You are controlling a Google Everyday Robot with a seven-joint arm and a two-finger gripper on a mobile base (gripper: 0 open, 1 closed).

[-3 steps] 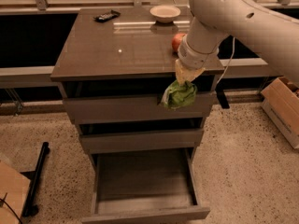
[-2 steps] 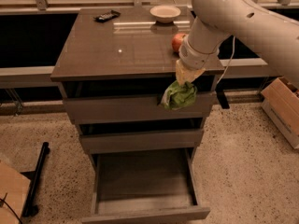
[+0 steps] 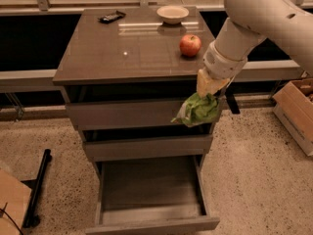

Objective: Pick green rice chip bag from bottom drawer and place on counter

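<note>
The robot's claw (image 3: 210, 95), clenched on the top of the green rice chip bag (image 3: 197, 110), hangs at the cabinet's right front corner, just below the edge of the worktop (image 3: 112, 58). The crumpled bag dangles at six o'clock from the claw, in the air in front of the top drawer (image 3: 122, 114), neither in the drawer below nor on the worktop. The pale arm (image 3: 259, 18) runs up and away from the claw towards one o'clock.

At eleven o'clock from the claw, near the worktop's right edge, a red apple (image 3: 190, 45) stands alone. Farther back, at about twelve o'clock from the apple, sits a shallow pale bowl (image 3: 172, 14); a small black object (image 3: 111, 17) lies at nine o'clock from the bowl, near the far left corner.

Under the bag the middle drawer (image 3: 146, 148) shows its plain front. At seven o'clock from the claw the bottom drawer (image 3: 151, 225) is pulled out wide over the speckled floor (image 3: 254, 180), nothing to be seen inside it.

An open cardboard box (image 3: 293, 112) rests on the floor at three o'clock from the claw. Far off at eight o'clock, a black bar (image 3: 38, 186) lies beside more cardboard (image 3: 11, 204)
</note>
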